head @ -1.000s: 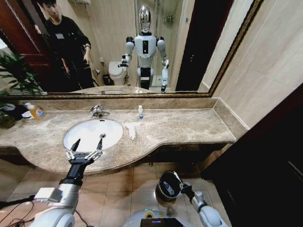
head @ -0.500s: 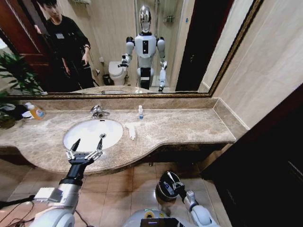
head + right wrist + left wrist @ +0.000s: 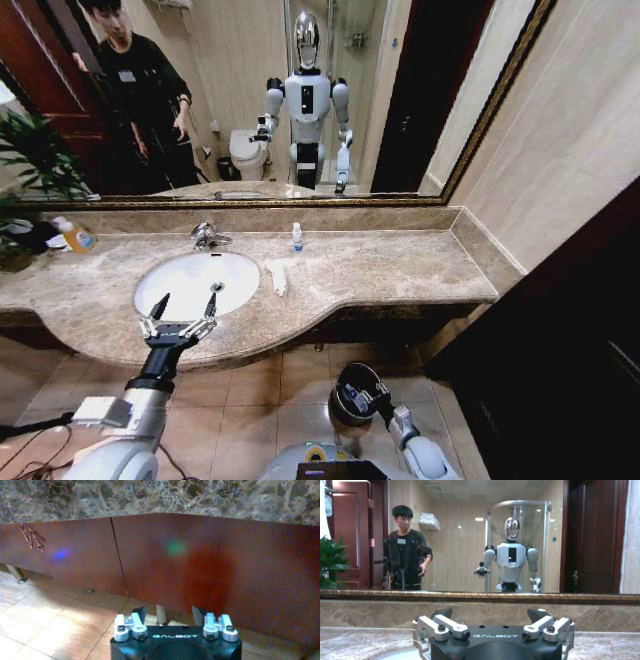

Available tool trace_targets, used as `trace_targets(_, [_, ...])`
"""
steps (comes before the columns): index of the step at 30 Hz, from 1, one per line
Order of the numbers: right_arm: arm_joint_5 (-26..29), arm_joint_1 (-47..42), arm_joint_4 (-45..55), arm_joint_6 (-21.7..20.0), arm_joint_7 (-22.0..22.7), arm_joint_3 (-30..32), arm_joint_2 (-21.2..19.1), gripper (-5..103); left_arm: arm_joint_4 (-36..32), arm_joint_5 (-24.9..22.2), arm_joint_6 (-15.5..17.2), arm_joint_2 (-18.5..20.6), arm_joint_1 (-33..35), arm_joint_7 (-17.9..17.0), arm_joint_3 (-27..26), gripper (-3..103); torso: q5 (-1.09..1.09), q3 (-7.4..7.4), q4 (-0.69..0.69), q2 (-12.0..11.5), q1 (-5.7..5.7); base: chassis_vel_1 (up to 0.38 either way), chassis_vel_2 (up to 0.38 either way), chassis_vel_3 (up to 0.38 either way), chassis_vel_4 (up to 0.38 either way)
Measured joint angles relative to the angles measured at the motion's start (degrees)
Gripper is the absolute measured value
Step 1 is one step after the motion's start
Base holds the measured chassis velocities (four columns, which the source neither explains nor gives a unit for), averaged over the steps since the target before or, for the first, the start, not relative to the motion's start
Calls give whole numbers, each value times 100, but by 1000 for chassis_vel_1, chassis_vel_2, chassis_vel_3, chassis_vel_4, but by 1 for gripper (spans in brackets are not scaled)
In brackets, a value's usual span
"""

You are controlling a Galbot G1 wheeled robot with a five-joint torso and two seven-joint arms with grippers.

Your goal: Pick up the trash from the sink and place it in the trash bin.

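Observation:
The sink (image 3: 180, 285) is a white oval basin with a chrome faucet (image 3: 208, 237), set in a beige marble counter. A long crumpled white tissue (image 3: 277, 277), one piece of the trash, lies on the counter just right of the basin. My left gripper (image 3: 187, 303) (image 3: 490, 613) hangs open and holds nothing above the basin's front rim, facing the mirror. The trash bin (image 3: 347, 382), black with a shiny rim, stands on the floor tiles below the counter. My right gripper (image 3: 373, 393) (image 3: 169, 611) is open at the bin's right rim, facing the wooden vanity front.
A small bottle with a white cap and a blue lower part stands upright behind the tissue. An orange soap bottle (image 3: 76, 237) and a plant (image 3: 25, 160) are at the counter's far left. A dark cabinet (image 3: 570, 340) closes off the right side.
My right arm has drawn back toward my base, bringing its gripper slightly left over the bin's rim. The left gripper has not moved.

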Motion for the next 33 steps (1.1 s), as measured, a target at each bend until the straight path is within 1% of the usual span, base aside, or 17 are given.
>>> trace_targets(2, [11,-9,14,0,0,2,-9,65,0,0,0,0,0,0,0,100,0,0,0,0,0,0,0,0,0])
trace_targets(3, [48,-33,67,-1,0,3,-32,76,0,0,0,0,0,0,0,100,1,0,0,0,0,0,0,0,0])
trace_targets(4, [93,-67,148,-6,0,3,-62,76,0,0,0,0,0,0,0,100,1,0,0,0,0,0,0,0,0])
trace_targets(5, [131,-102,226,-13,-1,3,-92,82,0,0,0,0,0,0,0,100,1,0,0,0,0,0,0,0,0])
trace_targets(6, [131,-102,226,-13,-1,3,-92,82,0,0,0,0,0,0,0,100,1,0,0,0,0,0,0,0,0])
trace_targets(9, [365,-302,715,-78,-33,37,-262,96,0,0,0,0,0,0,0,100,1,0,0,0,0,0,0,0,0])
trace_targets(14, [489,-597,1382,34,-171,360,-372,100,0,0,0,0,0,0,0,100,0,0,0,0,0,0,0,0,0])
trace_targets(15, [578,-755,1689,31,-297,523,-385,100,0,0,0,0,0,0,0,100,1,0,0,0,0,0,0,0,0])
trace_targets(19, [858,-1251,2757,-151,-679,994,-432,100,0,0,0,0,0,0,0,100,0,0,-1,0,0,0,0,0,0])
trace_targets(20, [858,-1251,2757,-151,-679,994,-432,100,0,0,0,0,0,0,0,100,0,0,-1,0,0,0,0,0,0])
trace_targets(23, [962,-1431,3477,-297,-802,1190,-468,100,0,0,0,0,0,0,0,100,-1,0,-1,0,0,0,0,0,0])
trace_targets(25, [1018,-1403,4212,-608,-809,1268,-488,100,0,0,0,0,0,0,0,100,-1,0,-1,0,0,0,0,0,0])
trace_targets(29, [1038,-1256,4541,-841,-774,1231,-511,100,0,0,0,0,0,0,0,100,-1,0,-1,0,0,0,0,0,0])
trace_targets(30, [1070,-984,4829,-1143,-699,1115,-544,100,0,0,0,0,0,0,0,100,0,0,-1,0,0,0,0,0,0])
trace_targets(31, [1094,-836,4916,-1287,-668,1058,-558,100,0,0,0,0,0,0,0,100,0,0,0,0,0,0,0,0,0])
trace_targets(32, [1094,-836,4916,-1287,-668,1058,-558,100,0,0,0,0,0,0,0,100,0,0,0,0,0,0,0,0,0])
trace_targets(33, [1213,-385,5059,-1737,-555,863,-595,100,0,0,0,0,0,0,0,100,0,0,0,0,0,0,0,0,0])
